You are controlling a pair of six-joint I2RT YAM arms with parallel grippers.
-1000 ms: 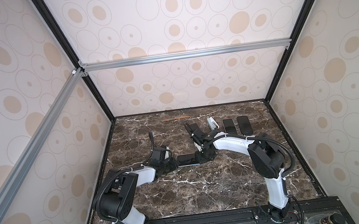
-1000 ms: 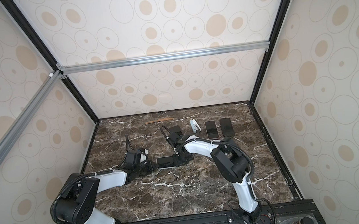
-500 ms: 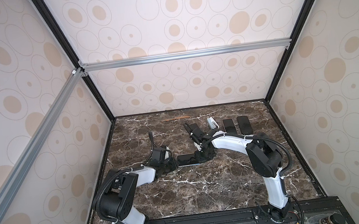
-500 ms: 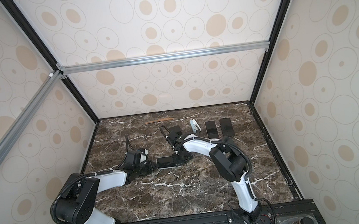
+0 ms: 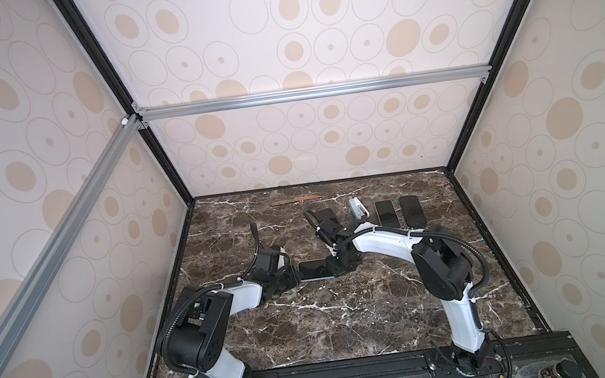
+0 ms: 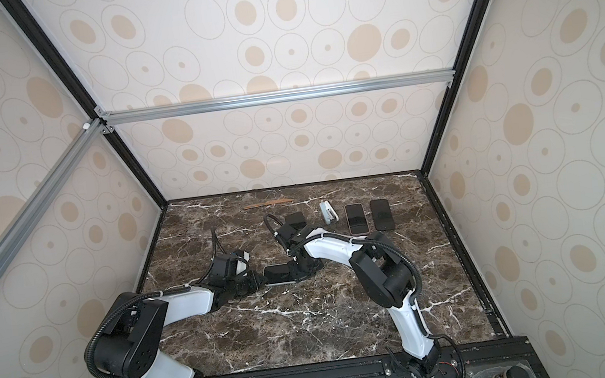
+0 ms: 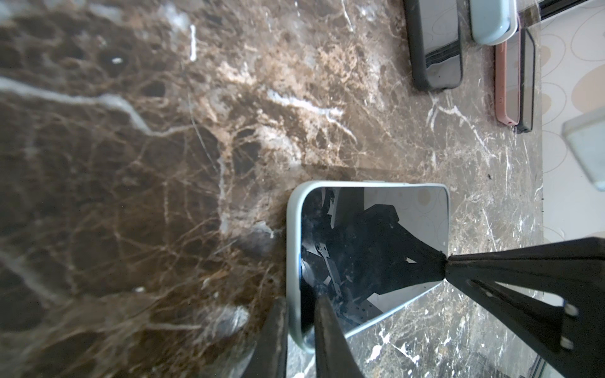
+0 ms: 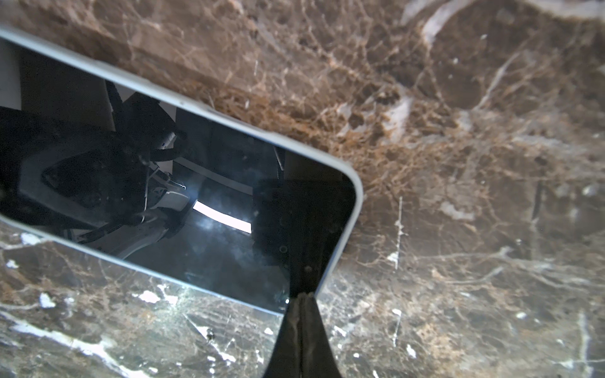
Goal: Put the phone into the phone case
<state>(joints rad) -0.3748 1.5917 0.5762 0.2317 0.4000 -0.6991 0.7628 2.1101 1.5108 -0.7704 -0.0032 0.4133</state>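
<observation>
Phone (image 7: 376,248) lies screen up on the worktop (image 5: 347,310) between both end effectors, with the pale phone case (image 7: 293,235) rim round it. Only the left wrist view shows the left end effector (image 7: 301,299) clamped on that rim. The right wrist view shows the right end effector (image 8: 301,296) with fingers together, tip touching the screen edge near a corner at the other end. Both top views hide these contacts. A row of spare handsets (image 5: 386,215) lies beyond the right end effector.
</observation>
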